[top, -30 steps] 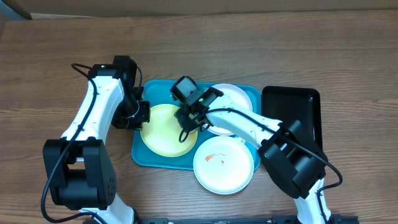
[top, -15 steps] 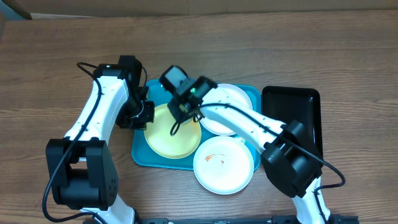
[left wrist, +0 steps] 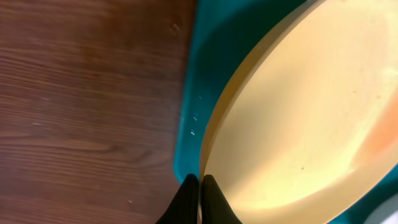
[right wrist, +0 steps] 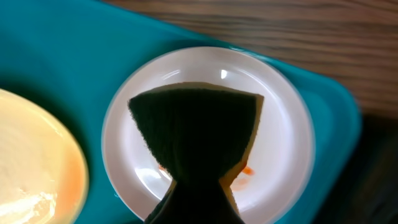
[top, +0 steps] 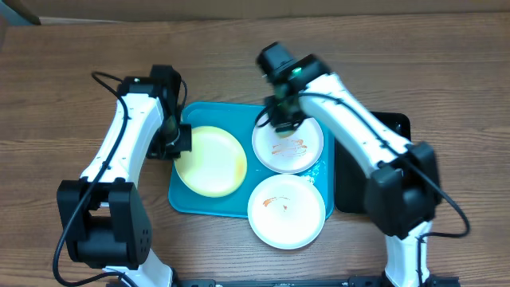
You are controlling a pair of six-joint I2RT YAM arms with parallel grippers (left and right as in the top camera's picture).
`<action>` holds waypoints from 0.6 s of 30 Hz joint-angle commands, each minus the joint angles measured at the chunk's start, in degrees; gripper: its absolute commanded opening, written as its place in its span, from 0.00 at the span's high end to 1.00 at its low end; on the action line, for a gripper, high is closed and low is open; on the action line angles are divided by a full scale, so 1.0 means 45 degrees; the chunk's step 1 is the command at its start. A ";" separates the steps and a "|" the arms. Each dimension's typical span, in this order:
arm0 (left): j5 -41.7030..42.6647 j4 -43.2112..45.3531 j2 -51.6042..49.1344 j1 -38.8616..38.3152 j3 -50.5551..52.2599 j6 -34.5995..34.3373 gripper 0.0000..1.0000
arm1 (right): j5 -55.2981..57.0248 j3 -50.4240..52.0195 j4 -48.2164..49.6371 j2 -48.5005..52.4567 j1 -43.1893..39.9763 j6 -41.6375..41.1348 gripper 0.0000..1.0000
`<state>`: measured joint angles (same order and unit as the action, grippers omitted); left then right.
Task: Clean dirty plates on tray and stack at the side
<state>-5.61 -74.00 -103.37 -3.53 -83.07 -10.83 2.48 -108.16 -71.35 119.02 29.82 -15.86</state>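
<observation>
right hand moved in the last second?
Yes. The right hand left the yellow plate and swung right along the tray, now over the upper white plate.

The overhead camera looked straight down at the table [top: 64, 72] from well above, taking in both arms and the whole blue tray [top: 185, 198]. The left wrist camera sat very close, looking along the left tool [left wrist: 200, 186] at the rim of the yellow plate [left wrist: 298, 112], with a strip of tray edge and bare wood to its left. The right wrist camera hung higher, facing down past the right tool [right wrist: 196, 202] and its dark sponge [right wrist: 193, 130] onto a smeared white plate [right wrist: 283, 149]. The yellow plate showed in all three views. The white plate was shared by the overhead and right wrist views.
</observation>
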 commanded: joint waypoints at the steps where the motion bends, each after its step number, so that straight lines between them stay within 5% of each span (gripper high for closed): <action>1: -0.1409 -0.0083 0.1005 -0.0058 -0.1054 -0.0797 0.96 | -0.0325 -0.0296 -0.0277 -0.1666 -0.1253 -0.0593 0.96; 18: -0.5139 0.0583 0.3429 -0.2176 -0.1554 -0.0792 0.96 | -0.5382 0.0724 -0.2793 -0.2404 -0.6742 0.1792 0.96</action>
<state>-21.69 -71.55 -88.97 -10.48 -88.79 -13.41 -16.10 -106.08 -83.66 109.23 1.32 -11.75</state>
